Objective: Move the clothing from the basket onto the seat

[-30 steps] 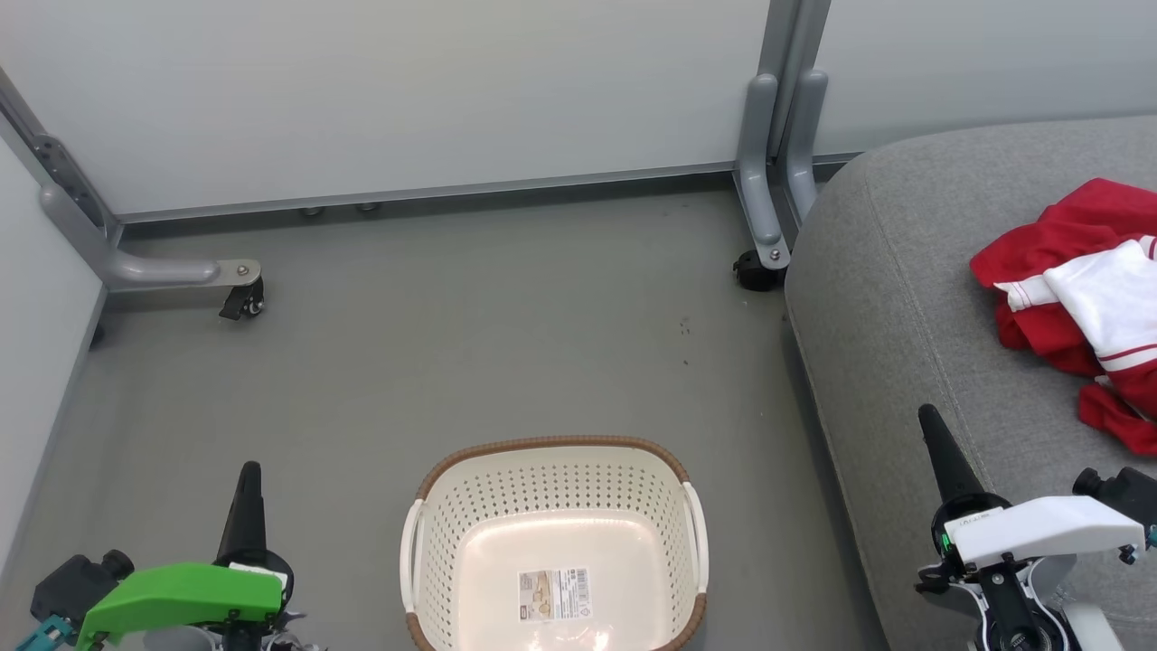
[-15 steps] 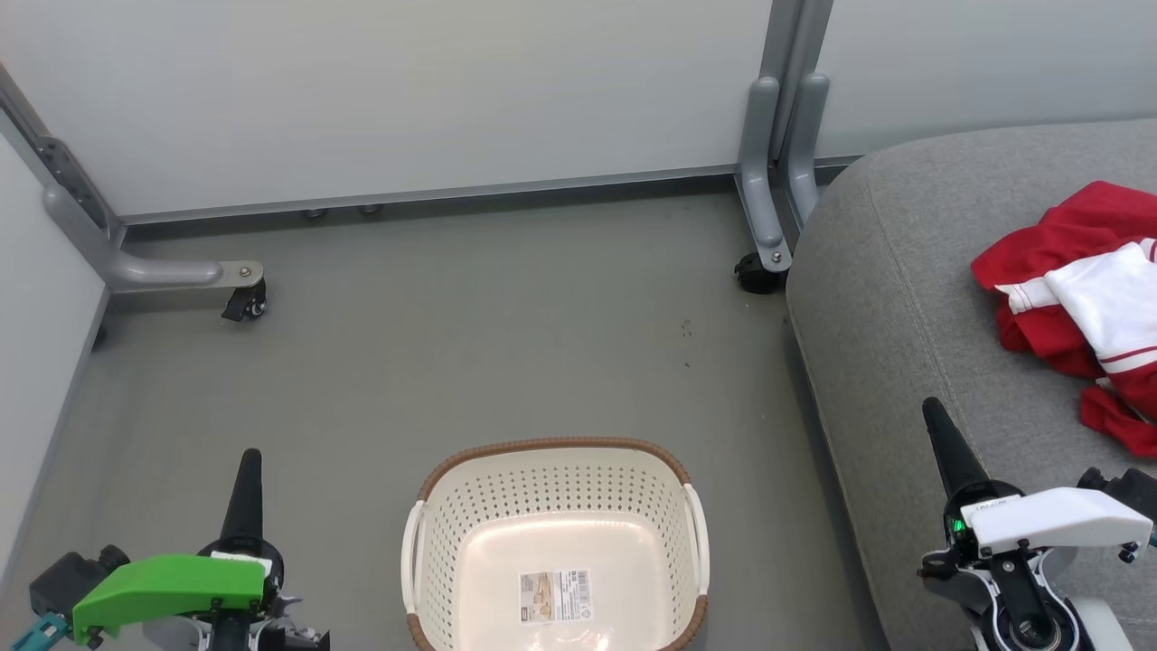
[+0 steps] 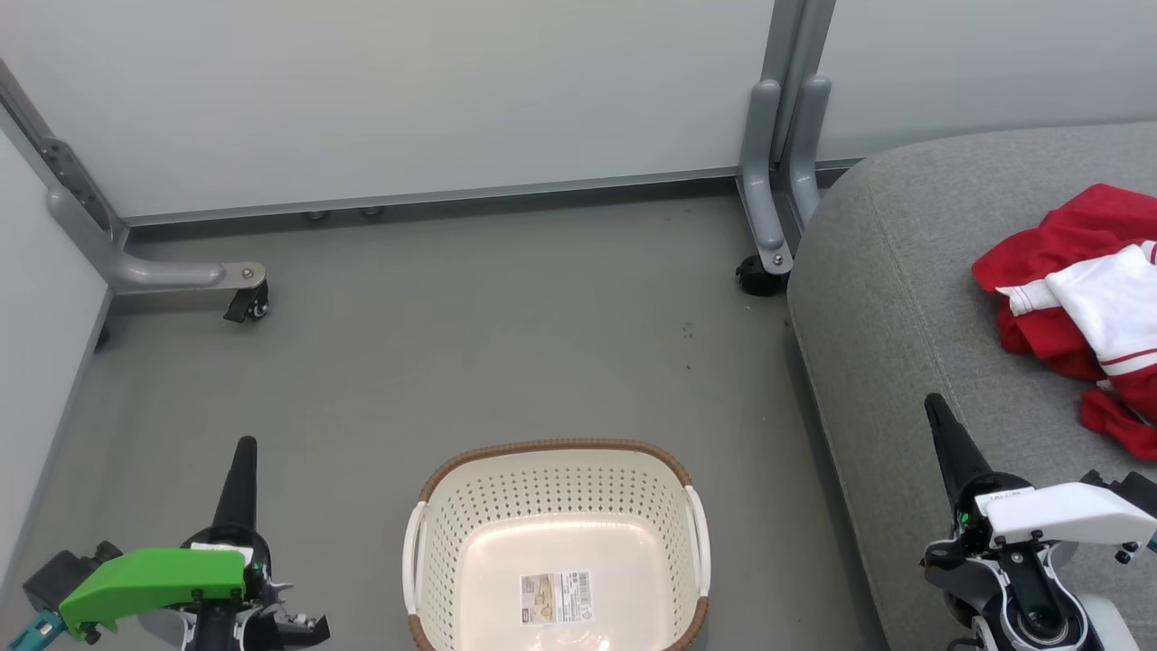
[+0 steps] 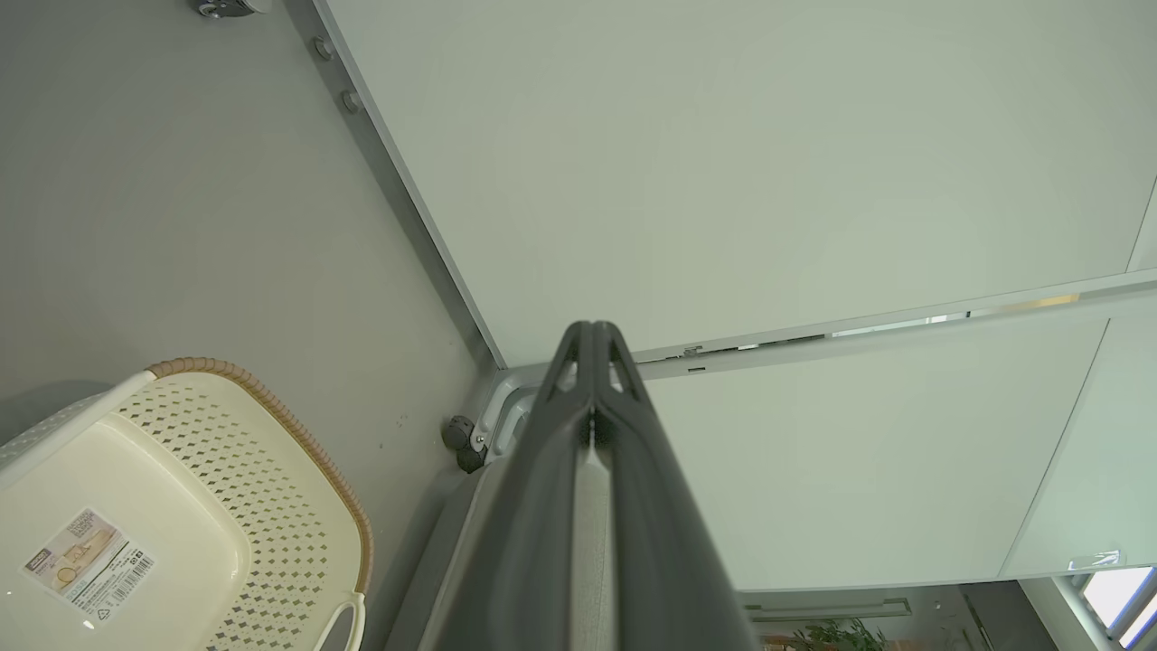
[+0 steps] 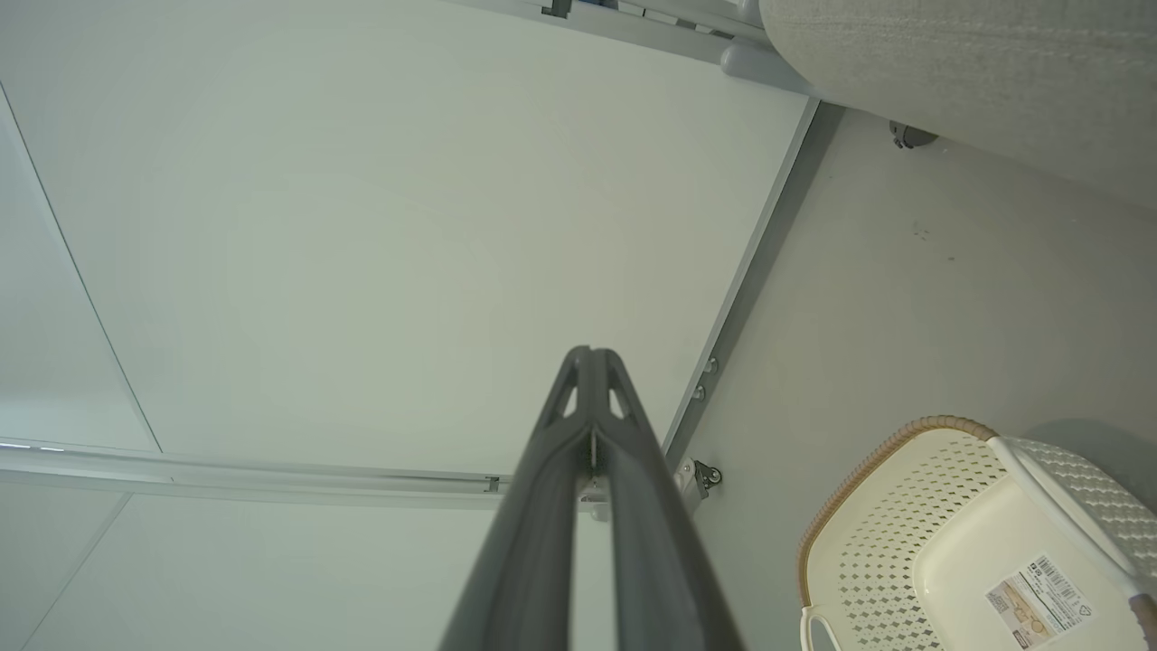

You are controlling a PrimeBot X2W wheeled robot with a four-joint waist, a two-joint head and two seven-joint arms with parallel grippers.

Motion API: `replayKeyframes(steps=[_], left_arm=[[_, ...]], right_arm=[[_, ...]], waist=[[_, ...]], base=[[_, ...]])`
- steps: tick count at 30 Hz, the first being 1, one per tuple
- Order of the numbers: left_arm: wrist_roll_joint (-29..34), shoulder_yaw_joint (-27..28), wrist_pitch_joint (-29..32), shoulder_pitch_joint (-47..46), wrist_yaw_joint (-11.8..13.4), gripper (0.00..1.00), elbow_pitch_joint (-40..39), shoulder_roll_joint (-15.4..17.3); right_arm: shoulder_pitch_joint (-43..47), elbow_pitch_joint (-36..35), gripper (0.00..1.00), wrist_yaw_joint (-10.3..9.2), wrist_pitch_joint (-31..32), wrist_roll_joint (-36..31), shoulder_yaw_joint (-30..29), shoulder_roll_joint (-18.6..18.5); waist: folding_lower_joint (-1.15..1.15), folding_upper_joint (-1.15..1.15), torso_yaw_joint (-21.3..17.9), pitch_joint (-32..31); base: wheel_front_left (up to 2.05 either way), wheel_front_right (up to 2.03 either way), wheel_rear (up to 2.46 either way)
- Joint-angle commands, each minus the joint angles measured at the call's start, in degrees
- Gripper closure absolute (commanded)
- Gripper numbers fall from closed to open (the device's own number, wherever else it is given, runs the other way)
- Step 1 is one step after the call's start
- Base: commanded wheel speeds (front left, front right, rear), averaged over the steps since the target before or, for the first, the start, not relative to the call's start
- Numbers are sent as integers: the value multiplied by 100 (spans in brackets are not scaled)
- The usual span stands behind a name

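The cream perforated basket (image 3: 556, 479) with a brown rim stands on the floor at the bottom centre, holding just its label (image 3: 554, 597). Red and white clothing (image 3: 1085, 307) lies crumpled on the grey seat (image 3: 904, 298) at the right edge. My left gripper (image 3: 244, 448) is at the lower left, shut, fingers pressed together with nothing between them, left of the basket. My right gripper (image 3: 933, 407) is shut and empty over the seat's front part, well short of the clothing. The wrist views show the basket (image 4: 181, 506) (image 5: 949, 533) beside each shut gripper (image 4: 592, 330) (image 5: 589, 354).
Pale partition panels (image 3: 407, 90) close the back and left, standing on grey legs with castors (image 3: 244, 303) (image 3: 757, 271). Grey floor (image 3: 470, 344) stretches between the basket and the panels. The seat's rounded edge (image 3: 804, 307) rises right of the basket.
Both grippers have moved slightly toward the top of the view. The whole picture has shifted a little, so the camera moved. Basket and clothing stay put.
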Motion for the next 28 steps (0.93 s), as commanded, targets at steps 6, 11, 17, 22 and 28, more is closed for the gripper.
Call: replayKeyframes(steps=[6,11,17,22,28], left_arm=[[-363,59,96,-156,-64,100,13,1],[-561,90,150,-180,-90,100,24,-6],[-813,125,212,-220,-112,100,34,-16],[-1007,149,262,-237,-136,100,45,-25],[-1237,174,319,-275,-158,100,58,-35]], right_arm=[[-131,73,100,4,66,355,-53,-11],[-155,121,100,4,100,561,-80,-4],[-187,185,100,4,134,801,-109,6],[-234,231,100,4,160,995,-133,14],[-258,287,100,4,194,1217,-163,25]], waist=[[0,0,7,-10],[0,0,11,-18],[0,0,17,-27],[0,0,22,-35],[0,0,28,-44]], base=[[0,0,0],[0,0,0],[0,0,0],[0,0,0],[0,0,0]])
